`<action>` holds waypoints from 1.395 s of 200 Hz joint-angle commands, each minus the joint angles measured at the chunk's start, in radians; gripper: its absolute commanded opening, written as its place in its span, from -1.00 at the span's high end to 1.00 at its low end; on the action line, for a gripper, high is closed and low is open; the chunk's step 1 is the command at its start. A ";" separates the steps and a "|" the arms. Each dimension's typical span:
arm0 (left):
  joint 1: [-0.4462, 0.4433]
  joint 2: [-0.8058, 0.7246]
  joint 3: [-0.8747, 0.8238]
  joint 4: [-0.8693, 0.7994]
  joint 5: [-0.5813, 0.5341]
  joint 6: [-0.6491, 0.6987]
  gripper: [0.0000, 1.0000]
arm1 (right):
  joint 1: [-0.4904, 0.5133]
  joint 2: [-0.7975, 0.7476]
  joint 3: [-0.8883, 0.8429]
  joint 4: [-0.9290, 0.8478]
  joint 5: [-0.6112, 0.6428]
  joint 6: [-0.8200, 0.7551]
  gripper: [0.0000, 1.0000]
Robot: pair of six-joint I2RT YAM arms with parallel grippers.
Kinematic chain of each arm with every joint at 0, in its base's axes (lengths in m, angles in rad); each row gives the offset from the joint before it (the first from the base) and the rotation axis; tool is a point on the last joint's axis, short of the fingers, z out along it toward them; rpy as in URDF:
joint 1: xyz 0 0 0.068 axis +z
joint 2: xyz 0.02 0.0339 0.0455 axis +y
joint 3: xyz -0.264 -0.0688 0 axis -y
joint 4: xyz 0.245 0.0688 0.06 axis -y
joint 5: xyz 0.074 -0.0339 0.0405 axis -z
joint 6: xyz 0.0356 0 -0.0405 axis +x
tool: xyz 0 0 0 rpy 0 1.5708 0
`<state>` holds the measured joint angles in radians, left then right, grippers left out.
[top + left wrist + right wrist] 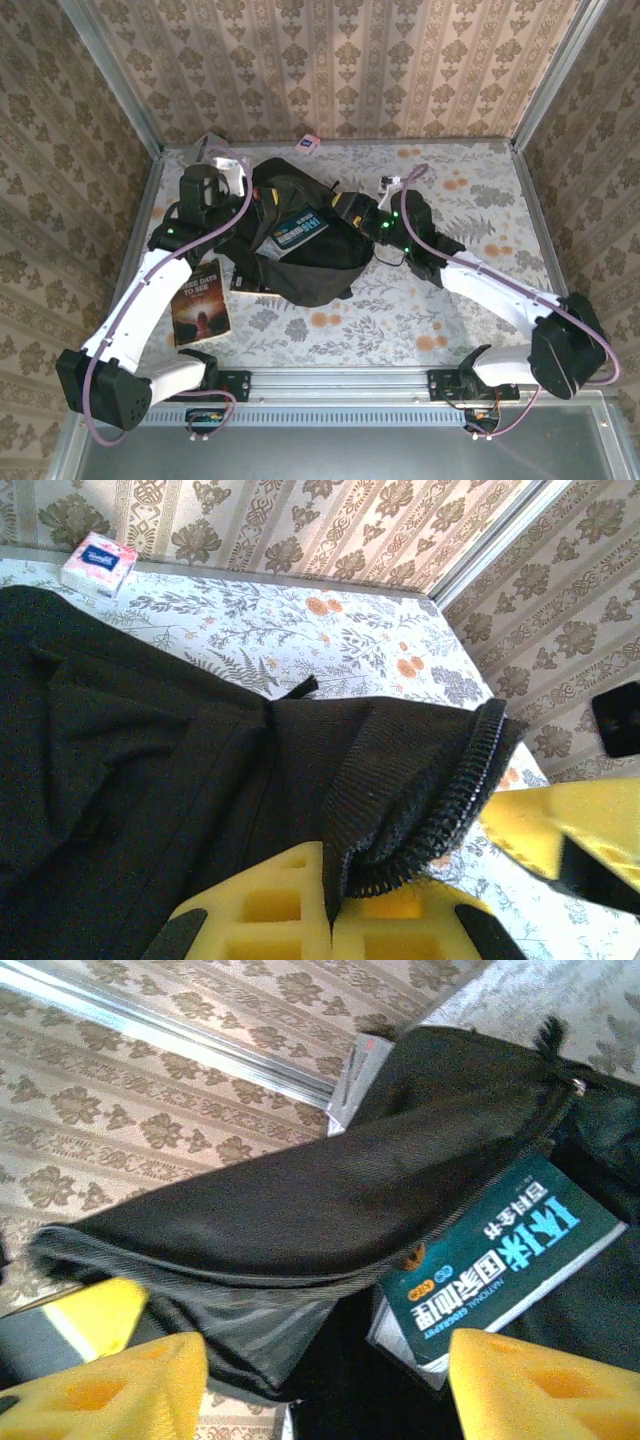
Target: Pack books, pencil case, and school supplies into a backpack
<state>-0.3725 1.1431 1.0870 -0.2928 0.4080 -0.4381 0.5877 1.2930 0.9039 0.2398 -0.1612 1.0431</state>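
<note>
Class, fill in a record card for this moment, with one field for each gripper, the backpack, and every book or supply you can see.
backpack: black, slumped mid-table, mouth open
left gripper: shut on the backpack's zip edge
right gripper: open, at the backpack's mouth
teal book: in the backpack's opening, one end under a fabric flap
dark book: flat on the table, outside the backpack
pink-white packet: at the table's far edge, apart from the backpack
</note>
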 commanded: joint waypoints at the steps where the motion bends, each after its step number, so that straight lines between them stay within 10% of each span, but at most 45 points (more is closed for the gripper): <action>1: 0.004 -0.025 0.026 0.053 -0.010 -0.008 1.00 | -0.020 -0.059 0.074 -0.148 0.044 -0.145 -0.42; 105: 0.168 0.220 0.429 0.017 -0.428 0.182 1.00 | -0.226 0.162 0.053 -0.249 -0.054 -0.257 -0.25; 159: 0.205 0.244 0.448 0.060 -0.479 0.191 1.00 | -0.205 0.505 0.270 -0.268 -0.166 -0.185 0.86; 279: 0.219 0.230 0.305 0.095 -0.404 0.110 1.00 | -0.015 1.029 0.950 -0.885 0.096 -0.017 1.00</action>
<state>-0.1661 1.4193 1.3888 -0.3004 -0.0040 -0.3027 0.5560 2.2623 1.8019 -0.4404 -0.1383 0.9730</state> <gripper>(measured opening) 0.047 0.068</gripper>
